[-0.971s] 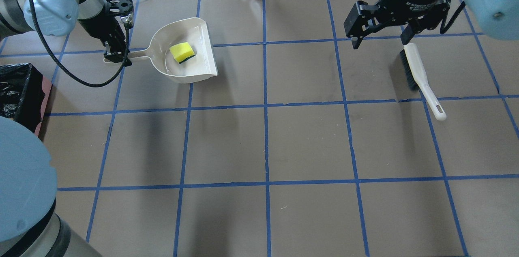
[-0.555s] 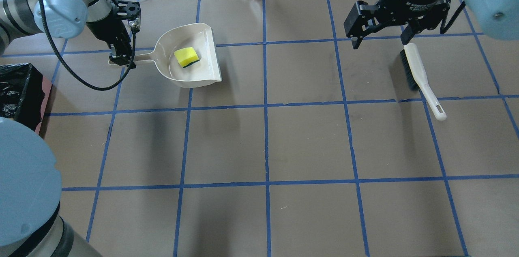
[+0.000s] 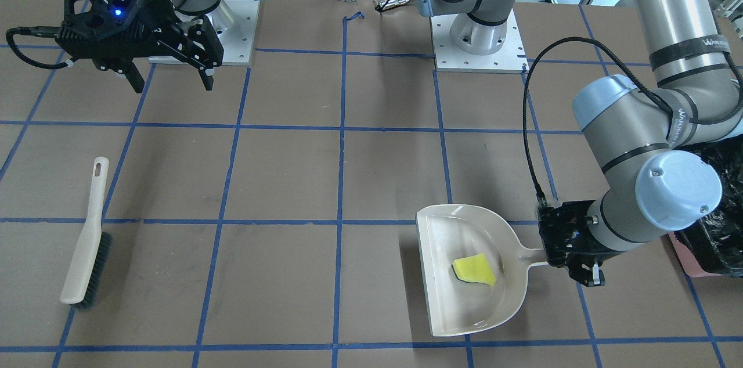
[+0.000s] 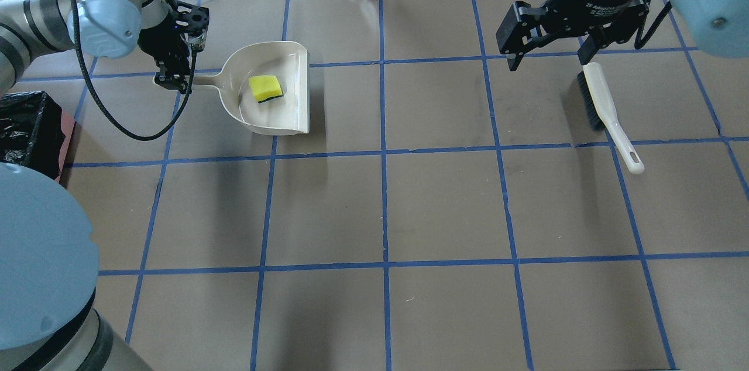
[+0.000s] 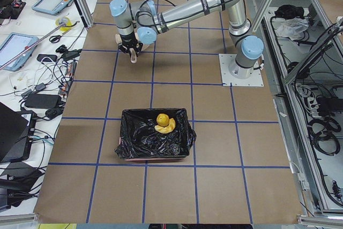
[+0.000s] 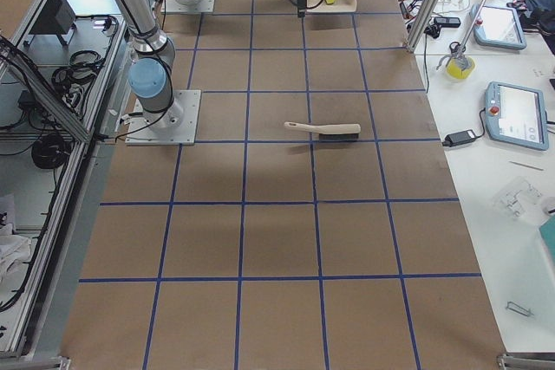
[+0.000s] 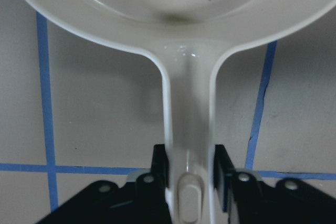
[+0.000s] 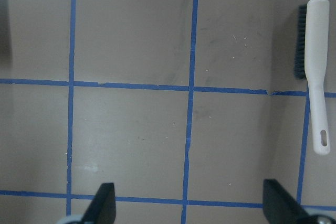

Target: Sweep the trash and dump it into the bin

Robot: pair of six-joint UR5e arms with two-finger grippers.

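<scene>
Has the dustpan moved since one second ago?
Yes. The dustpan, gripped by the left tool, shifted toward the robot, nearer the horizontal blue tape line below it in the overhead view.

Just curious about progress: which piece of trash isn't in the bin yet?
The yellow wedge; it lies in the dustpan, while the golden lump and cream ring sit in the bin.

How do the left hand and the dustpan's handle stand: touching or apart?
Touching. The left wrist view shows the fingers of the left hand pressed against both sides of the dustpan's handle, with no gap.
</scene>
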